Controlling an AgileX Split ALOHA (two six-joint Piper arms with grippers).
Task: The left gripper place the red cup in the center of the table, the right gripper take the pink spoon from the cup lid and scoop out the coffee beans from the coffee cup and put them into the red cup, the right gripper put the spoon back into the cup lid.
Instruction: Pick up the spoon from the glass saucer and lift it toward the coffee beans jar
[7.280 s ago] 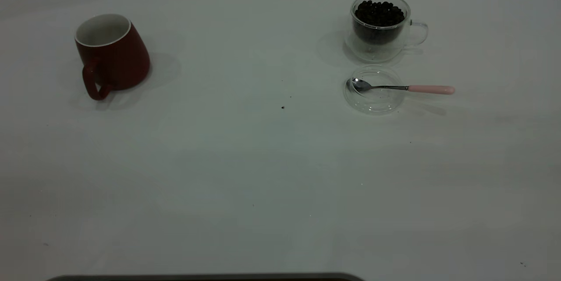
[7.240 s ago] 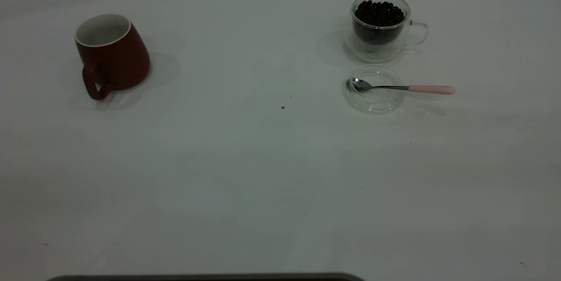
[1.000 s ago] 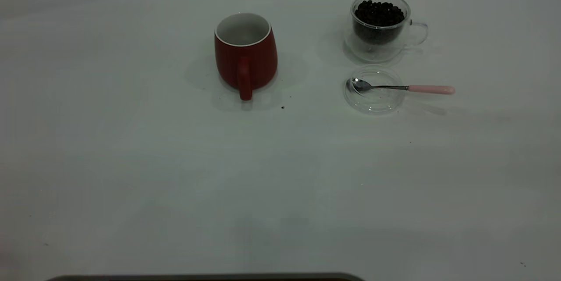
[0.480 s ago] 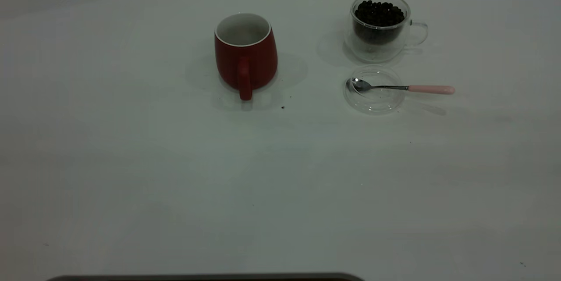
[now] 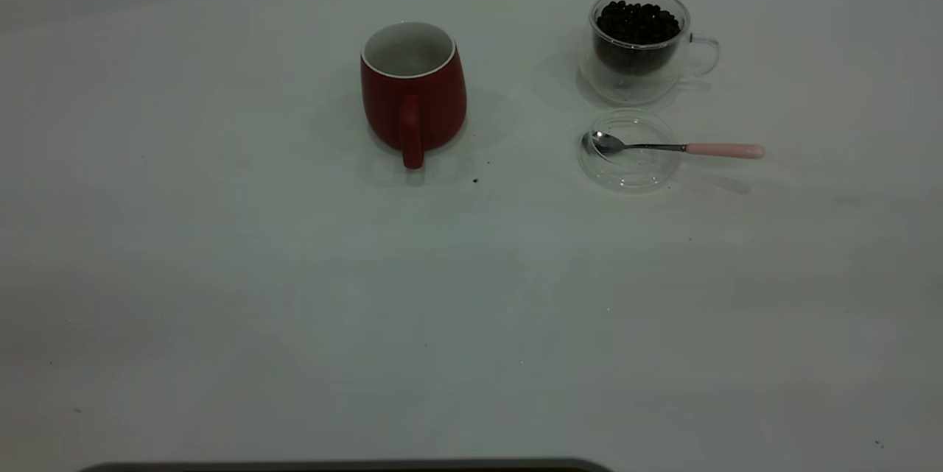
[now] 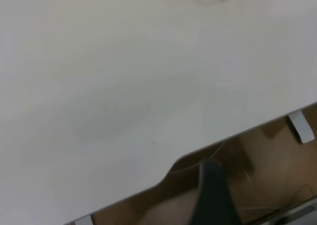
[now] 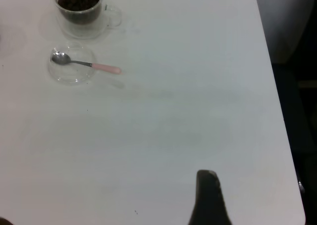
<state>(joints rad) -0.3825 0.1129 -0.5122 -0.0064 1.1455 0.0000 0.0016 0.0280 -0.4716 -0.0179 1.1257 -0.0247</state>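
Observation:
The red cup point(image 5: 412, 89) stands upright near the middle of the table, handle toward the front, white inside empty. The glass coffee cup point(image 5: 637, 41) full of dark beans stands at the back right. In front of it lies the clear cup lid point(image 5: 628, 166) with the pink-handled spoon point(image 5: 726, 150) resting across it, bowl in the lid. Neither gripper shows in the exterior view. My left gripper point(image 6: 213, 195) hangs past the table's edge, far from the cup. My right gripper point(image 7: 208, 197) hovers over bare table, well away from the spoon point(image 7: 105, 67) and coffee cup point(image 7: 79, 7).
The white table point(image 5: 295, 273) carries a few dark specks by the red cup point(image 5: 475, 180). Its edge, with floor beyond, shows in the left wrist view point(image 6: 233, 140). Its right edge and a dark drop show in the right wrist view point(image 7: 277, 111).
About seven seconds ago the red cup sat at the table's left; it now stands upright in the middle. Over the last second nothing on the table has moved.

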